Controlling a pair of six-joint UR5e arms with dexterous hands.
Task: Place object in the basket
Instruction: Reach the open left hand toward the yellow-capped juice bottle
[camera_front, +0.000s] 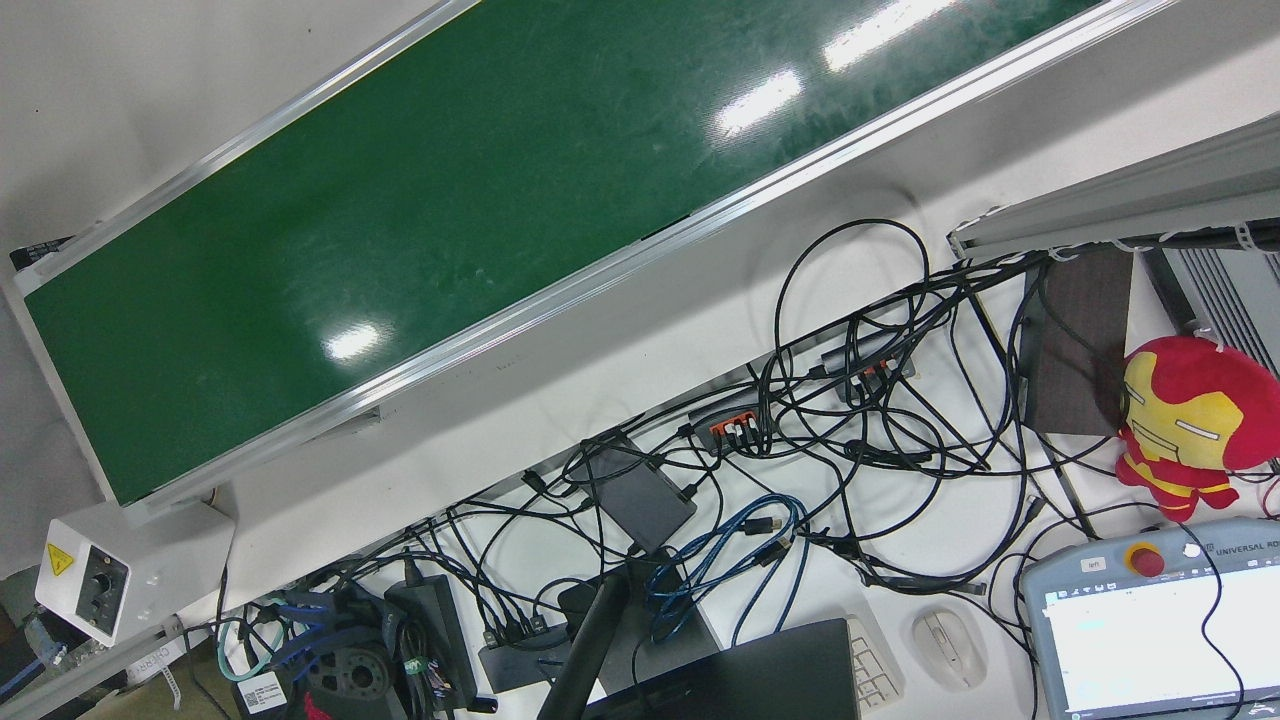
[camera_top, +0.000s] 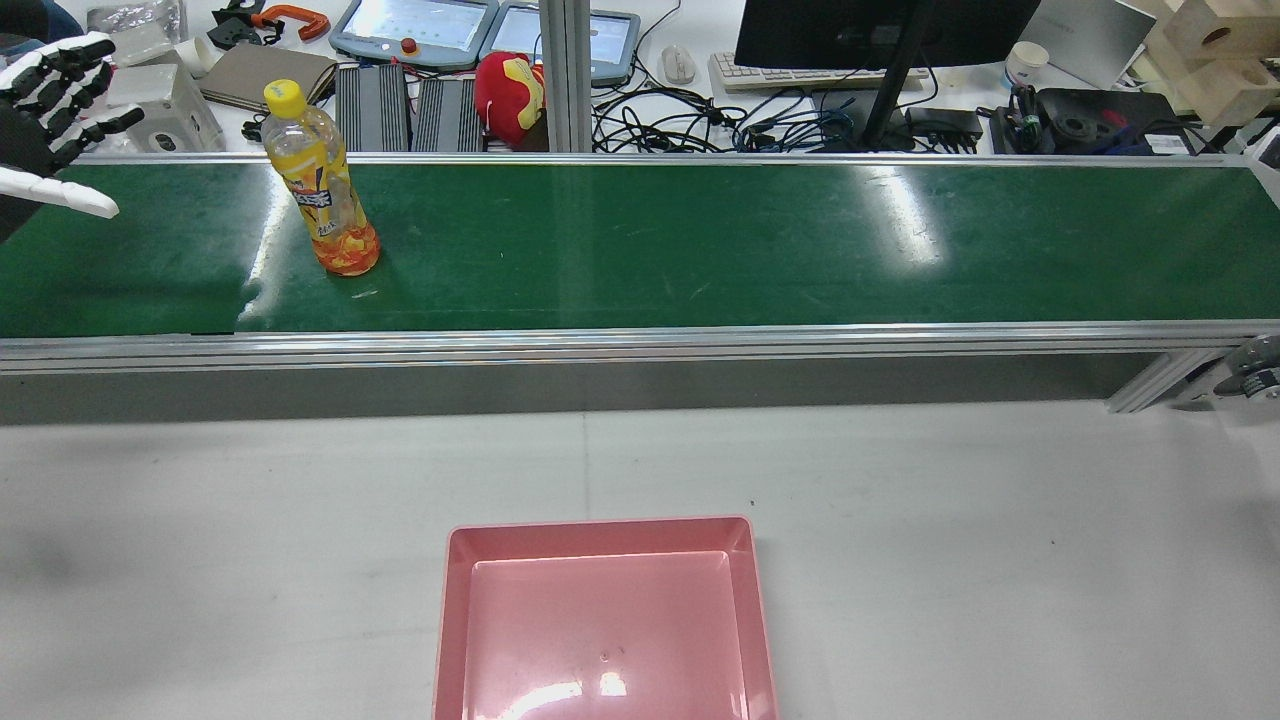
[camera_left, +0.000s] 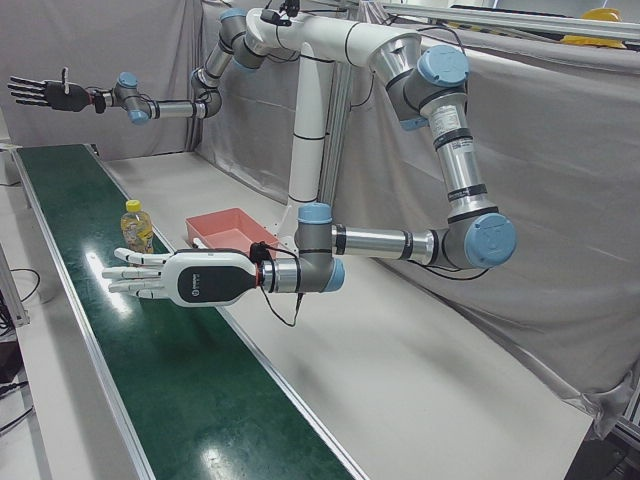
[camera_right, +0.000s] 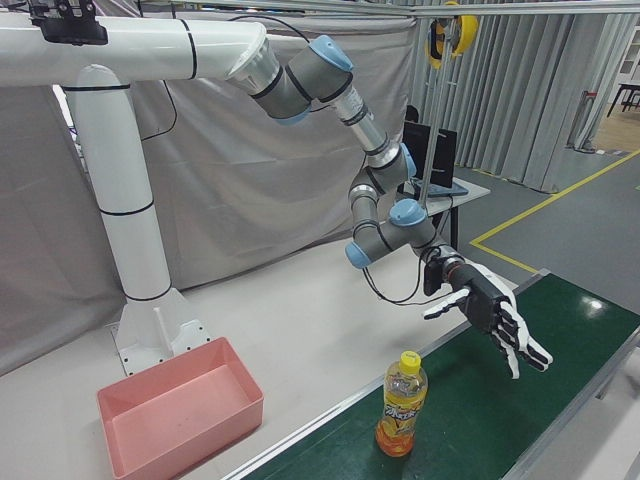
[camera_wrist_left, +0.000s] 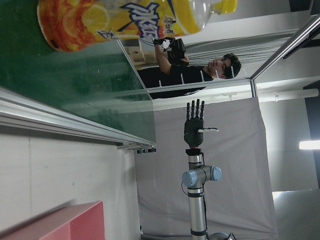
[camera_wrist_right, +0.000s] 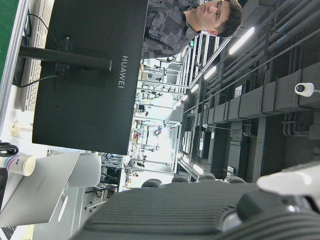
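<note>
A bottle (camera_top: 322, 182) of orange drink with a yellow cap stands upright on the green belt (camera_top: 700, 240), toward the belt's left end in the rear view. Nothing touches it. The belt runs the width of the bench (camera_top: 1000, 520), along its far side.

The left hand (camera_top: 55, 120) hovers above the belt, beyond the bottle toward the belt's left end and well apart from it. Its fingers (camera_top: 85, 200) are spread wide and hold nothing. The left-front view shows the same hand (camera_left: 185, 280) stretched out over the belt, palm upright, with the bottle (camera_left: 137, 227) behind its fingers (camera_left: 130, 272). The right-front view also shows it (camera_right: 490, 310), tilted downward beside and above the bottle (camera_right: 401, 405).

The right hand (camera_left: 45, 93) is raised high above the far end of the belt in the left-front view, well away from the bottle. Its fingers (camera_left: 25, 88) are extended and apart, holding nothing. The left hand view catches it (camera_wrist_left: 195, 127) too, standing on its arm with fingers straight.

The pink basket (camera_top: 605, 620) sits on the bench on the near side of the belt, near the middle of the belt's length and well apart from the bottle. It is shallow and rectangular.

Beyond the belt, a red and yellow plush toy (camera_top: 510, 95) sits among tangled cables (camera_top: 700, 120), and a dark monitor (camera_top: 880, 30) stands further right.
</note>
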